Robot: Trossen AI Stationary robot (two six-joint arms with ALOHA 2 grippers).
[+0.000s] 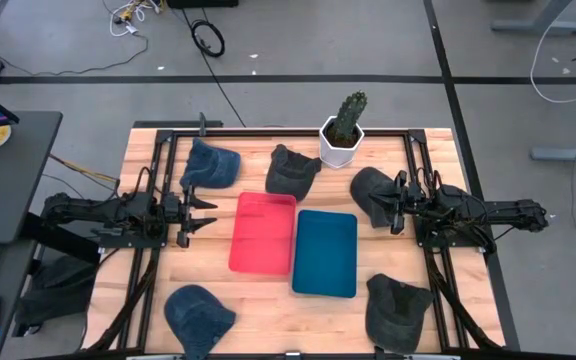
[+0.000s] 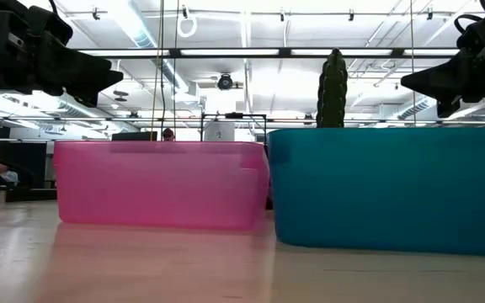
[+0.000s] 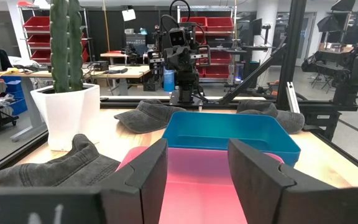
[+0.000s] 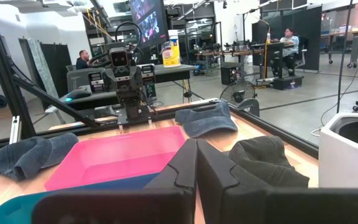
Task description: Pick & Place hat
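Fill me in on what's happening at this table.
Nothing is being handled right now. Five hats lie around a pink bin and a blue bin, both with nothing in them, with a potted cactus behind. The left gripper hangs open beside the pink bin, near a blue hat. The right gripper is shut and empty over a dark hat. No hat has been picked up yet.

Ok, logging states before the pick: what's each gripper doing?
Left gripper: open, holding nothing.
Right gripper: shut, holding nothing.
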